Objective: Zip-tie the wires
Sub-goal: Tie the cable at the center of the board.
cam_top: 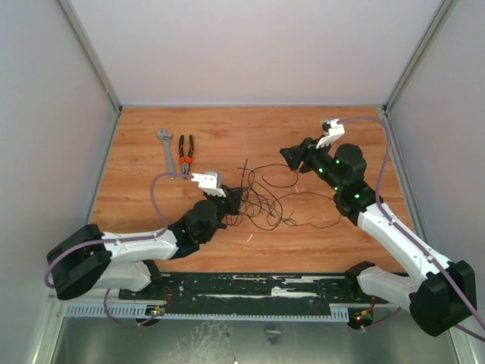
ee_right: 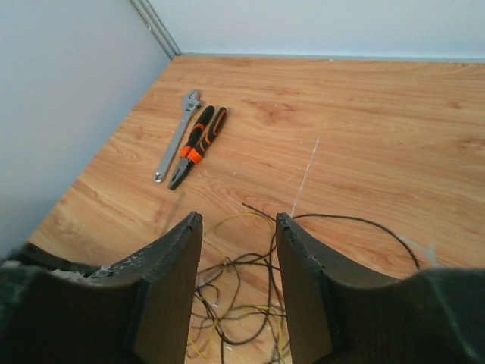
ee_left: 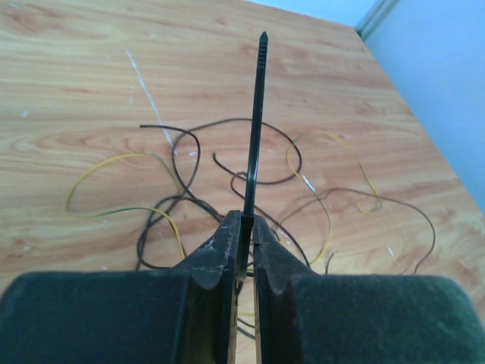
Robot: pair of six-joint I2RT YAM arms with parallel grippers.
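Observation:
The wires lie in a loose black and yellow tangle on the middle of the wooden table. My left gripper is at the tangle's left edge, shut on the zip tie. The zip tie sticks straight out from the shut jaws over the wires. My right gripper hangs above the tangle's far right side, open and empty. In the right wrist view the wires show on the table below and between its spread fingers.
Orange-handled pliers and a silver wrench lie side by side at the far left of the table; both show in the right wrist view, pliers and wrench. Walls enclose the table on the left, the right and the far side.

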